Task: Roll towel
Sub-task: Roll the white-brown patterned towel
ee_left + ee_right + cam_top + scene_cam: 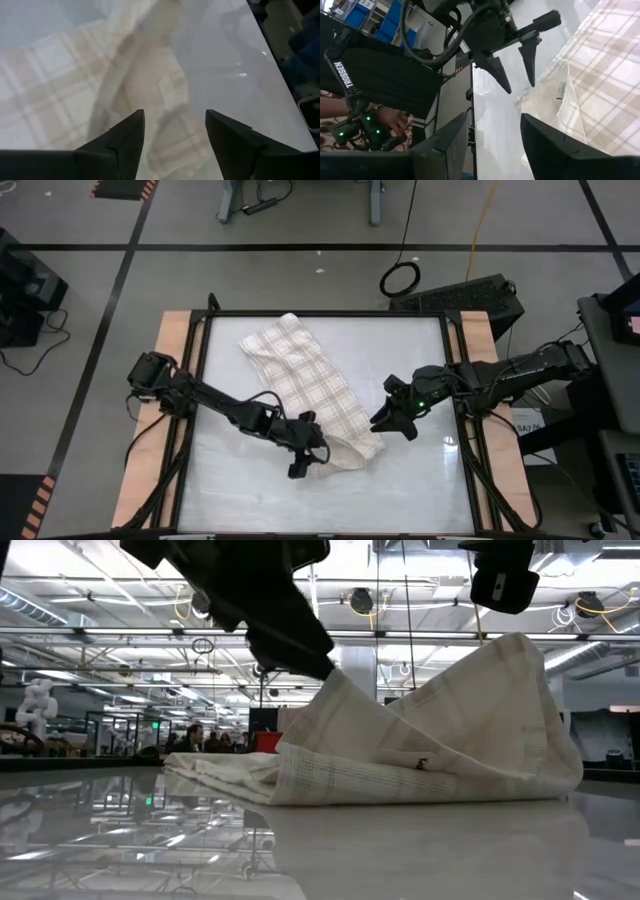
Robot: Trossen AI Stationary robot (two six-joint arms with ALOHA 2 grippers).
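Hovering with fingers spread, left hand (pixel 305 463) over the towel's (pixel 305 385) six o'clock corner, right hand (pixel 392 420) likewise spread at three o'clock above the bench (pixel 420 480).

place: robotics lab | cues: taped concrete floor (pixel 300 270); ceiling trusses (pixel 100 635); glossy worktable (pixel 420 480)

The towel (pixel 310 385) was soft, thin woven cloth, matt and creased. The counter (pixel 420 480) looked glossy, smooth and mirror-like, edged in pale wood (pixel 175 340).
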